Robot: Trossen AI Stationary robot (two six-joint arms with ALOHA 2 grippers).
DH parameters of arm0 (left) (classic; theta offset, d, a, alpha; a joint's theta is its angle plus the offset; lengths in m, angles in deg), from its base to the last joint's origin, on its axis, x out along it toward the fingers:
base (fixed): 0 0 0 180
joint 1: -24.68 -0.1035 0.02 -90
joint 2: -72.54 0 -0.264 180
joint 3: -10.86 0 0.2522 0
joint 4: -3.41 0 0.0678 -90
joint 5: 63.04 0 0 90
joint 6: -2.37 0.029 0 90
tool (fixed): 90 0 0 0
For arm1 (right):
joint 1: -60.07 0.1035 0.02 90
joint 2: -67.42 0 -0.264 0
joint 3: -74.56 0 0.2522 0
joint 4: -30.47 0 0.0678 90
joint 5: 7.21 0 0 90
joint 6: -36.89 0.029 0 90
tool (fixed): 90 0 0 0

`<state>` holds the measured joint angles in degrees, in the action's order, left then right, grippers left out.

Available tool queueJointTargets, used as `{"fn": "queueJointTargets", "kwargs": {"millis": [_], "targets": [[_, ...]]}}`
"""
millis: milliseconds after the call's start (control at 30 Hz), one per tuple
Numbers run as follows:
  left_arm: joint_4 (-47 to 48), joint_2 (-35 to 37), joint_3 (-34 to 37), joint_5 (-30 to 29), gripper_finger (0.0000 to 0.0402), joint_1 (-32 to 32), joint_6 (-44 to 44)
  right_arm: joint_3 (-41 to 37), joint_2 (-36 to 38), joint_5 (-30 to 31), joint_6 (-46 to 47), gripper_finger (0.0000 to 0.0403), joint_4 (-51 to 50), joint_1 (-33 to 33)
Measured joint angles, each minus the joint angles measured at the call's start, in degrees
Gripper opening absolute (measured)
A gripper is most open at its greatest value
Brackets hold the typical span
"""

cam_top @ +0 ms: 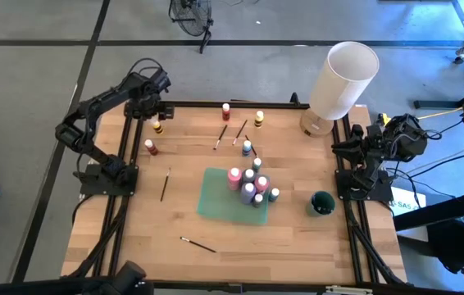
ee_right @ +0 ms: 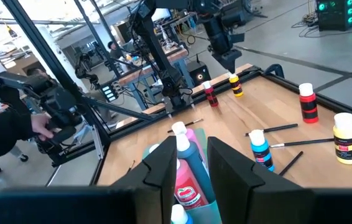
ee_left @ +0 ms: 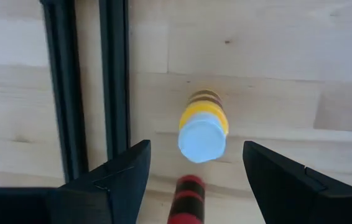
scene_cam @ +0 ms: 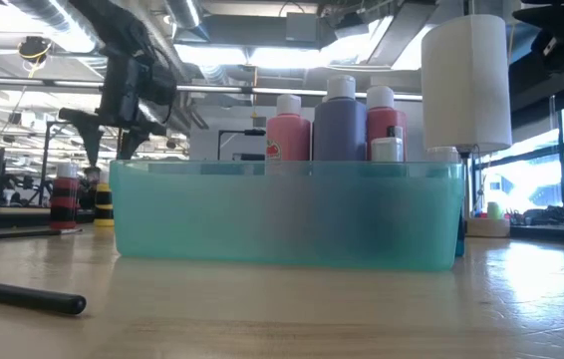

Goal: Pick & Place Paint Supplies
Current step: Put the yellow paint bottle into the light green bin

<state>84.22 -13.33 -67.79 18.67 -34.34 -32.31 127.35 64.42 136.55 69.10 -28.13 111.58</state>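
A dark-handled brush (scene_cam: 23, 294) lies on the surface (cam_top: 297, 246) closest to the low camera, near the front edge; behind it stands the teal tray (scene_cam: 287, 214), at the middle of the surface. The tray holds a cluster of upright paint bottles – a pink one (cam_top: 234, 177), a purple one (cam_top: 248, 192) and several more touching them.

The left gripper (cam_top: 156, 109) hangs above the far left corner of the surface, its jaws spread wide with nothing between them. Directly below it stands a yellow bottle (ee_left: 203, 127) with a white cap, and just beside that, along the left edge, a red bottle (cam_top: 151, 147).

Other bottles stand loose near the far edge – another red one (cam_top: 225, 111), another yellow one (cam_top: 259, 119) and a blue one (cam_top: 247, 148) – with three brushes (cam_top: 221, 136) lying between them. One more brush (cam_top: 166, 184) lies left of the tray.

The right gripper (ee_right: 191, 165) waits off the right edge, its jaws nearly together and empty. A large white cylinder (cam_top: 343, 82) stands at the far right corner, a dark green cup (cam_top: 322, 202) by the right edge.
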Motion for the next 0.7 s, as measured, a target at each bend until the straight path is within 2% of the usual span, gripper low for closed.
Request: {"fn": "queueJointTargets", "kwargs": {"millis": [267,567,700], "targets": [[-4.2,0.0,4.9,1.1,0.0251,0.6,-0.6,0.0,0.0,0.1,0.0,0.0092,-0.4,0.0],[-7.7,0.0,5.4,0.8,0.0251,0.6,-0.7,0.0,0.0,1.6,0.0,0.0091,-0.7,0.0],[-9.1,0.0,5.4,0.5,0.0251,0.6,-3.5,0.0,0.0,1.7,0.0,0.0091,-0.7,0.0]]}}
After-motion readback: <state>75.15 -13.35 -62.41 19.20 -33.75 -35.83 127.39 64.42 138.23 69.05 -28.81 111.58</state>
